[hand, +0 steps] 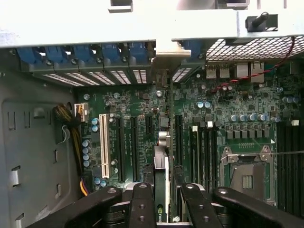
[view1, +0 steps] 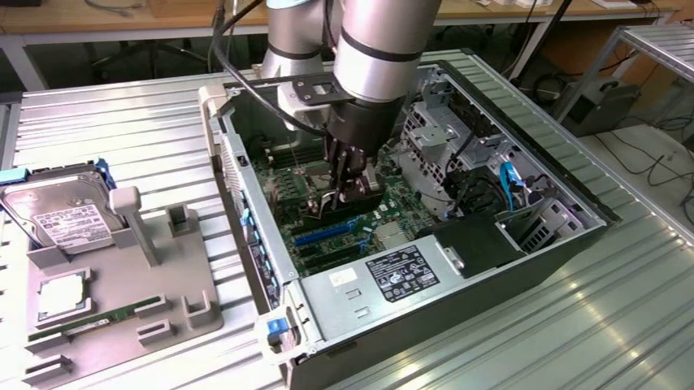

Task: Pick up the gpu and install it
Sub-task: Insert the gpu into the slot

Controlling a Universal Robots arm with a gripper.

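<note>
Nearest in the exterior view, a grey fixture tray (view1: 119, 280) sits on the ribbed metal tabletop (view1: 607, 325), carrying a narrow green memory stick (view1: 96, 319), a square chip (view1: 62, 296) and, at its far corner, a silver hard drive (view1: 60, 215) with a white label. Just beside it, toward the exterior view's right, the open computer case (view1: 434, 268) lies on its side, its power supply (view1: 396, 276) at the near end. Further in, the arm reaches down into the case. Its gripper (view1: 349, 188) has the fingers (hand: 142, 204) clenched on the gpu (hand: 161, 190), which stands on edge between them over the motherboard (hand: 142, 123), lined up with the long expansion slots. Whether the card is touching a slot I cannot tell.
</note>
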